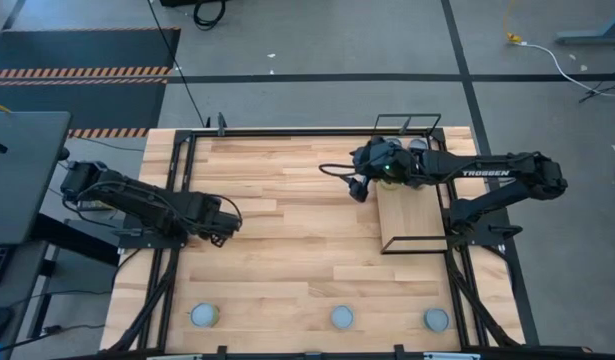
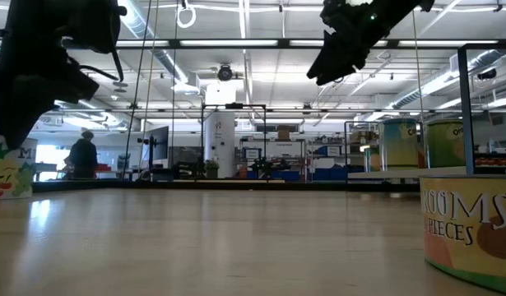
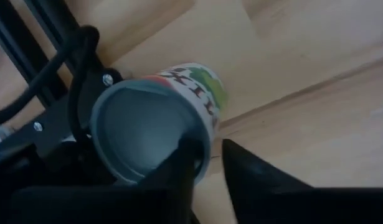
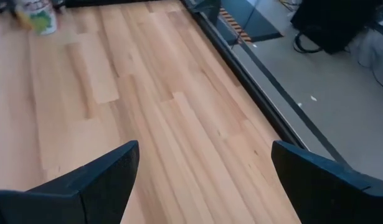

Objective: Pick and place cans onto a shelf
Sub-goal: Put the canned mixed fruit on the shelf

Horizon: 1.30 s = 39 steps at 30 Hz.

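My left gripper [image 1: 227, 216] hangs above the table's left part, shut on a can [image 3: 172, 112] with a silver-grey top and a green and red label. In the high view the gripper hides that can. My right gripper [image 1: 359, 188] is open and empty, raised beside the far left corner of the shelf [image 1: 412, 215]; its fingers stand wide apart in the right wrist view [image 4: 203, 177]. Three cans [image 1: 205, 316] [image 1: 342, 317] [image 1: 436, 320] stand on their bases along the table's near edge. More cans [image 2: 396, 144] [image 2: 446, 144] stand on the shelf. My left gripper holds the can at the rim of its top end [image 3: 207, 146]. One finger [image 3: 185, 168] lies over the silver top just inside the rim, and the other [image 3: 241, 168] lies outside the side wall. The can is tilted, its top toward the wrist camera, with the tabletop behind it.
The table's black frame rails [image 1: 177, 230] run close to my left gripper. The shelf's black wire frame [image 1: 412, 250] rises above the board. Bare planks [image 1: 297, 240] lie between the two arms. A person [image 2: 81, 156] is far off in the room.
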{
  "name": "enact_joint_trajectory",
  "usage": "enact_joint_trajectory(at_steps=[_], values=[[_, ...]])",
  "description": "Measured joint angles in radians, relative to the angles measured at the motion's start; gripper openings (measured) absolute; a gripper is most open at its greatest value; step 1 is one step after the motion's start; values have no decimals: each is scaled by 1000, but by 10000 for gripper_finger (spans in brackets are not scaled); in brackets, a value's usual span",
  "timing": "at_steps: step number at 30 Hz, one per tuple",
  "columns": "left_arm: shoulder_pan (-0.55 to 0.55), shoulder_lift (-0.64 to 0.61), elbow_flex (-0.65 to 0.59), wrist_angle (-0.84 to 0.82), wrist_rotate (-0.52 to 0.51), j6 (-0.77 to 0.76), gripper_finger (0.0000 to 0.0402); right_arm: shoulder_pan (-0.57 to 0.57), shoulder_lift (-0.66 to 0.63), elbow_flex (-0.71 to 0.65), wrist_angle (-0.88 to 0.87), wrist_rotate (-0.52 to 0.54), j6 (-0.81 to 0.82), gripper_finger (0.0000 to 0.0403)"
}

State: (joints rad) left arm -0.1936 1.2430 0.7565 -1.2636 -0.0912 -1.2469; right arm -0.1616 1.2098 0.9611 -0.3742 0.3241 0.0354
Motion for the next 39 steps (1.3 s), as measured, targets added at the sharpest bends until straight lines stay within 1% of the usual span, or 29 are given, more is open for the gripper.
enact_joint_trajectory(at_steps=[2, 3, 4, 6, 8, 11, 13, 15, 18, 21, 22, 25, 29, 30, 32, 35, 39], values=[[0, 0, 1, 3, -27, 11, 43, 0, -4, 0, 0, -18, -58, 373], [-1, -1, 3, 16, -40, 17, 24, 0, -6, 0, 6, -32, -111, 373], [-3, -1, 4, 36, -45, 34, 14, 1, -6, 0, 13, -55, -183, 373], [-13, -1, 7, 65, -59, 104, 13, 4, -6, 0, 23, -115, -342, 373], [-26, 3, 21, 151, -82, 204, 20, 5, -1, 0, 67, -191, -463, 373], [-28, 3, 68, 271, -127, 292, 24, 5, 0, 0, 92, -312, -548, 373], [-28, 3, 101, 352, -164, 388, 24, 5, 1, 0, 137, -362, -548, 373], [-25, 11, 126, 451, -193, 521, 20, 5, 4, 0, 185, -388, -501, 373], [-11, 42, 148, 575, -194, 729, 14, 5, 33, 0, 226, -419, -448, 373], [3, 90, 163, 653, -182, 848, 15, 5, 86, 0, 231, -452, -432, 373], [8, 105, 163, 657, -178, 867, 15, 9, 107, 0, 243, -456, -423, 373], [12, 151, 163, 687, -175, 861, 17, 22, 171, 0, 269, -457, -402, 373], [-4, 197, 162, 684, -173, 866, 17, 56, 249, 0, 325, -457, -405, 373], [-11, 198, 161, 671, -170, 866, 18, 64, 266, 0, 345, -457, -413, 373], [-20, 202, 164, 699, -159, 874, 18, 77, 296, 0, 385, -453, -428, 373], [-35, 197, 162, 684, -156, 875, 19, 96, 341, 0, 486, -414, -429, 373], [-40, 197, 163, 664, -161, 836, 30, 108, 384, 0, 602, -423, -428, 373]])
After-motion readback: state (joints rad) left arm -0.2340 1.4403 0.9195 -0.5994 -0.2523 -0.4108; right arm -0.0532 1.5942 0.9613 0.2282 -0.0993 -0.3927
